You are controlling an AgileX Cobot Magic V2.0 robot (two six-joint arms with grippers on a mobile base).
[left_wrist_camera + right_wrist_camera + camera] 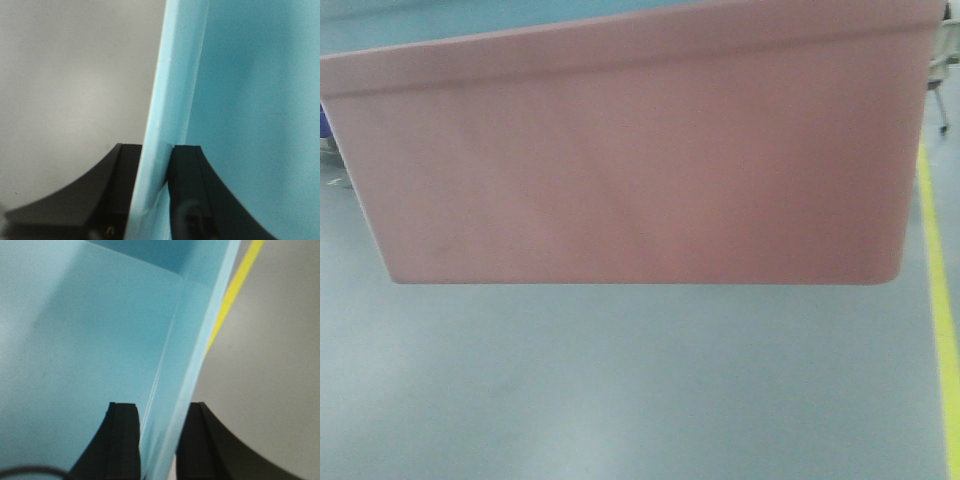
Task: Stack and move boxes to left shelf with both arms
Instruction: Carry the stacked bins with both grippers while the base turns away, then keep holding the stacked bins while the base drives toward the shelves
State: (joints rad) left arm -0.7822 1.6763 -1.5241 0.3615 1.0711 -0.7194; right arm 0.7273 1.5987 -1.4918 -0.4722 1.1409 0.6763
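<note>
Two tubs are in view: one salmon pink tub (640, 170), filling the upper part of the front view, and one light turquoise tub (250, 100), seen close in both wrist views and as a strip along the top left of the front view.

Two grippers show, one per wrist view: the left gripper (157, 150) and the right gripper (160, 407). Each has two black fingers (187, 170), four in all, one on either side of a turquoise wall.

One yellow floor line (940, 300) runs down the right edge of the front view. One also crosses the upper right of the right wrist view; whether it is the same line cannot be told.
</note>
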